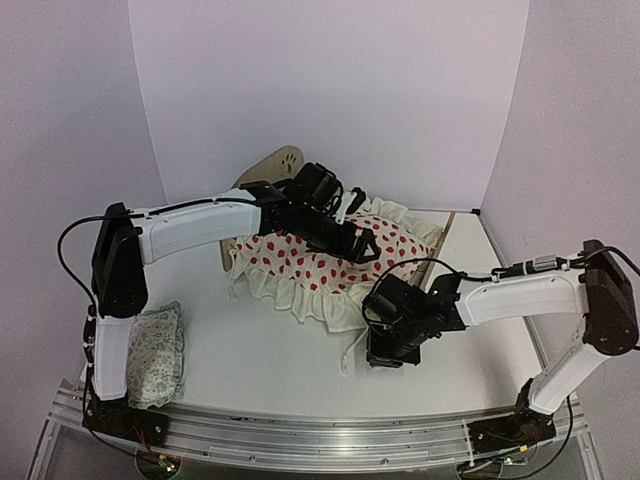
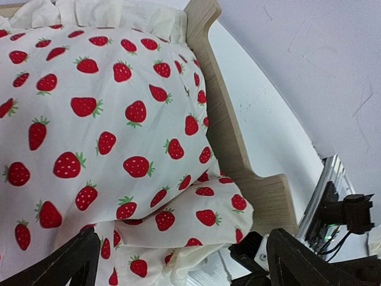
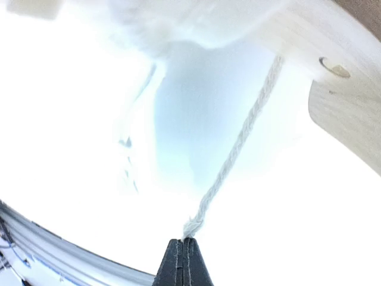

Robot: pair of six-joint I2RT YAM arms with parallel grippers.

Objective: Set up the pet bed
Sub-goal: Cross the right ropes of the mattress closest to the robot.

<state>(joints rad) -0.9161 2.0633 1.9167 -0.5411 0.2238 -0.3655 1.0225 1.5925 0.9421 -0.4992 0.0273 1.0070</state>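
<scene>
The pet bed is mostly covered. Its rounded headboard [image 1: 278, 163] with the paw cutout and its footboard [image 1: 440, 243] [image 2: 238, 155] stick out, and the mattress is hidden. A cream strawberry-print blanket [image 1: 310, 268] [image 2: 107, 119] is draped over it. My left gripper [image 1: 365, 246] [image 2: 184, 262] hangs open just above the blanket's foot end, nothing between its fingers [image 2: 65, 262]. My right gripper [image 1: 385, 352] [image 3: 186, 244] is shut, low over the table in front of the bed. The frayed end of a white cord [image 3: 238, 149] meets its tips; I cannot tell if it is pinched.
A small pale patterned pillow [image 1: 155, 355] lies on the table at the near left, beside the left arm's base. The blanket's ruffle and cords [image 1: 350, 352] spill onto the white table [image 1: 260, 350]. Walls close in the back and both sides.
</scene>
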